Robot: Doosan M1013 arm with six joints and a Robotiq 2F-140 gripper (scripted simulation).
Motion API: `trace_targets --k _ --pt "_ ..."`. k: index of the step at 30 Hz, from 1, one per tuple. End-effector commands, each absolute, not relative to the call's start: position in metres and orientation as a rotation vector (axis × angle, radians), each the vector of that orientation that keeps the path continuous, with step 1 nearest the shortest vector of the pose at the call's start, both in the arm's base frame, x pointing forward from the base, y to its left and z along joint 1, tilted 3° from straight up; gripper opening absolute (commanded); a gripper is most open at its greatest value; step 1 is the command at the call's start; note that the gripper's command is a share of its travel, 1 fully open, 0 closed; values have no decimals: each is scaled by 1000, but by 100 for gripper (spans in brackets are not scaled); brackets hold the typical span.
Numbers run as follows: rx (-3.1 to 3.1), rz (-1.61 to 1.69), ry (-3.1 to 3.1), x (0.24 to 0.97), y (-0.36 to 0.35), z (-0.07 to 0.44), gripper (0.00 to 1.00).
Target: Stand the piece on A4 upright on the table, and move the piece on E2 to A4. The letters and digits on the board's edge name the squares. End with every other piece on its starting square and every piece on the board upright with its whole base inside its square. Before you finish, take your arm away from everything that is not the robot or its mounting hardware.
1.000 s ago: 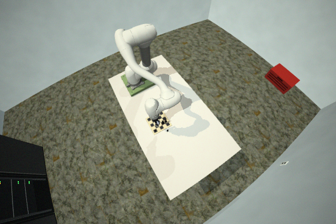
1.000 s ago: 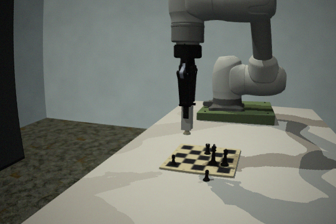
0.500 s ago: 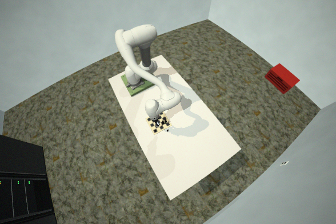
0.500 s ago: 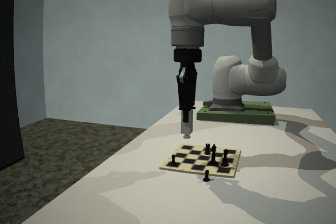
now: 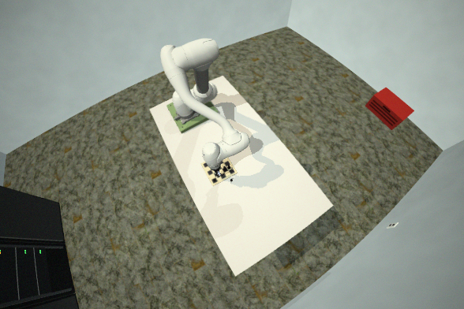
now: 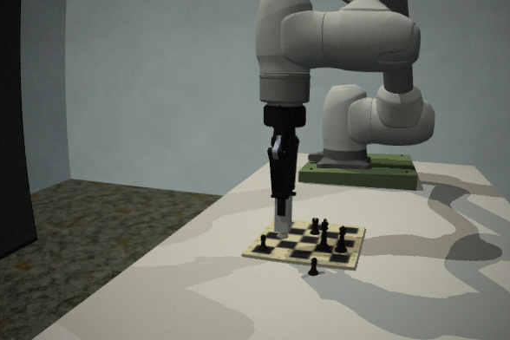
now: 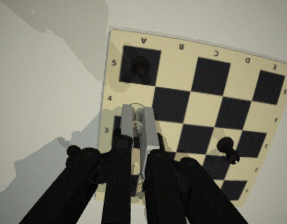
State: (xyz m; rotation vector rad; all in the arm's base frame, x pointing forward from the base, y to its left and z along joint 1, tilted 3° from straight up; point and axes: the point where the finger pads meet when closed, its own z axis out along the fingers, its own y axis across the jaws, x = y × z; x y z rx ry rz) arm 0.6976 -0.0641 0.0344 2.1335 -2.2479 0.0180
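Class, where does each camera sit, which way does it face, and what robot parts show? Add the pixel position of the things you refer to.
Top: high above, facing down at the table (image 5: 261, 236) (image 6: 226, 304); arm (image 5: 211, 112) (image 6: 352, 39) shows.
Exterior: beyond the board (image 5: 214, 183) (image 6: 287, 258) (image 7: 170, 102), facing the robot's base (image 5: 182, 128) (image 6: 356, 177); arm and fingers (image 6: 284, 223) show.
Wrist: at the gripper (image 6: 283, 227) (image 7: 135, 119), facing down; fingers show.
Exterior and wrist share board and fingers.

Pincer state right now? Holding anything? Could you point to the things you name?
Pincer (image 5: 218, 173) (image 6: 283, 230) (image 7: 135, 119): closed on a cream chess piece (image 6: 282, 236) (image 7: 137, 129), its base showing below the fingertips.
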Motion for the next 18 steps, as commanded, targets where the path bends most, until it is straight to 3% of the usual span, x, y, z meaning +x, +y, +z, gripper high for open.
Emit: trace_targets --k 1,18 --pt "2134 18 -2248 698 -65 21 0" --pt "2134 18 -2248 697 -65 6 0"
